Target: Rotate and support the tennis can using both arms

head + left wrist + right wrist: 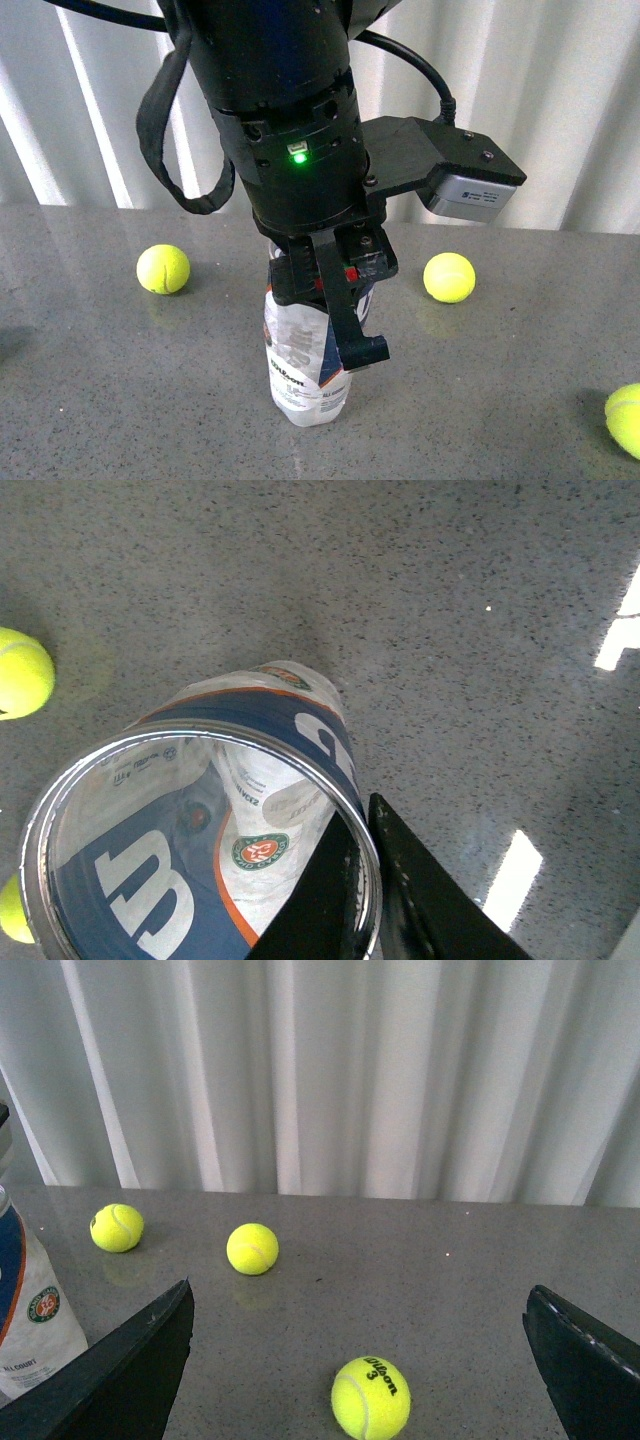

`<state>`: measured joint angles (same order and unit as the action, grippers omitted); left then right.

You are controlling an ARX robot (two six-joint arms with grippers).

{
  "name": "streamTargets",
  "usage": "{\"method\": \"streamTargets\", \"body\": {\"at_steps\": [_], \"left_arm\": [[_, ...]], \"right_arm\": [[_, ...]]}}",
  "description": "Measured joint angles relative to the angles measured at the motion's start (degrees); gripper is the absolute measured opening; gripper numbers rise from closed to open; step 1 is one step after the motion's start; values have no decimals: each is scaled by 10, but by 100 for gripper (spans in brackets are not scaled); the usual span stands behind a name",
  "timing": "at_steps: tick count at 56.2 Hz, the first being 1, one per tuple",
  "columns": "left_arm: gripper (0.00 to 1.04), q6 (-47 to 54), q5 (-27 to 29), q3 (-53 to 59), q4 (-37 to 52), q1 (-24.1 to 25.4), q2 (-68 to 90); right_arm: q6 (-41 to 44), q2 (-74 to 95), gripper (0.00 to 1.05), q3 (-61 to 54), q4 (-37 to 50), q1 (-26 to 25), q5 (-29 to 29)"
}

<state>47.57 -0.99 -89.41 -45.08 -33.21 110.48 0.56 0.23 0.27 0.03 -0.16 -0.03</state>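
A bulky black left arm [290, 130] filled the foreground, its left gripper [335, 300] clamped over the rim of the tennis can [303, 365], one finger inside the open mouth and one outside. The can stood upright on the grey table [480, 390], between two tennis balls [163, 269]. The right gripper [360, 1360] hung wide apart and empty, with the can just beside one finger.

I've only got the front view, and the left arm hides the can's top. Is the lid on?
Observer: No. The left wrist view shows the tennis can open on top, with no balls inside.
Operator: How is the left claw gripping it?
Observer: The left claw straddles the can's wall at the top, one finger inside and one outside.
Operator: And the right claw?
Observer: The right claw is open and holds nothing. The can sits at the edge of its view.
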Motion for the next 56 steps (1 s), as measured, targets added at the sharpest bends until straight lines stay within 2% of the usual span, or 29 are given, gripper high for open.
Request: {"method": "streamTargets", "body": {"at_steps": [9, 18, 23, 32, 40, 42, 47, 49, 56], "left_arm": [[55, 0, 10, 0, 9, 7, 0], [87, 2, 14, 7, 15, 16, -4], [100, 4, 12, 10, 16, 20, -15], [98, 6, -13, 14, 40, 33, -64], [98, -16, -35, 45, 142, 53, -151], [98, -36, -28, 73, 195, 67, -198], [98, -68, -23, 136, 263, 95, -278], [98, -81, -29, 160, 279, 106, -306], [98, -168, -84, 312, 329, 191, -454]], "right_arm": [[0, 0, 98, 0, 0, 0, 0], [0, 0, 98, 0, 0, 0, 0], [0, 0, 98, 0, 0, 0, 0], [0, 0, 98, 0, 0, 0, 0], [0, 0, 98, 0, 0, 0, 0], [0, 0, 98, 0, 0, 0, 0], [0, 0, 98, 0, 0, 0, 0], [0, 0, 98, 0, 0, 0, 0], [0, 0, 98, 0, 0, 0, 0]]}}
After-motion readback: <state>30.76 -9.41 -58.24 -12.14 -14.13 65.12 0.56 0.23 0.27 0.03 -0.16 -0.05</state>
